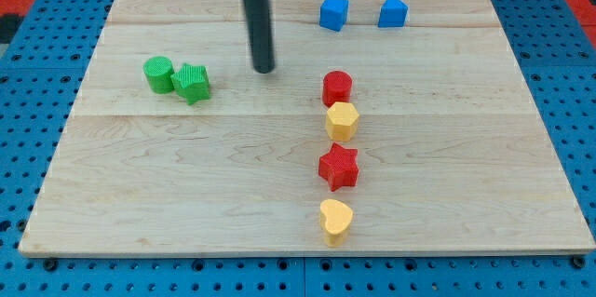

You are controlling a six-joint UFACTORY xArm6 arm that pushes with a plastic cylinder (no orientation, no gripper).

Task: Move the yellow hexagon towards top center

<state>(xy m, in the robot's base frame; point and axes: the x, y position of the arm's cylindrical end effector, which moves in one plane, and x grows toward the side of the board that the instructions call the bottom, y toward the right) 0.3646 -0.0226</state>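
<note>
Eight blocks sit on the wooden board [112, 195]. My tip [265, 70] has nothing to open or clench; it is a bare rod end, touching no block, standing in open wood between the green pair and the central column, near the view's top.

Yellow hexagon [342, 121] lies right of centre, to the lower right of my tip and well apart from it. It touches, or nearly touches, the red cylinder [337, 87] just above it, with the red star [339, 168] close below and the yellow heart [335, 221] lower still.

I judge the hexagon a small, light, rigid block that should slide easily on smooth wood and may spin if pushed off-centre. No hold is possible, only a push: the best contact looks like its lower face, slightly right of middle. The red cylinder blocks the straight way up, so both may move together

Green cylinder [159, 74], green star [193, 83], blue cubes [333, 12] stay clear
</note>
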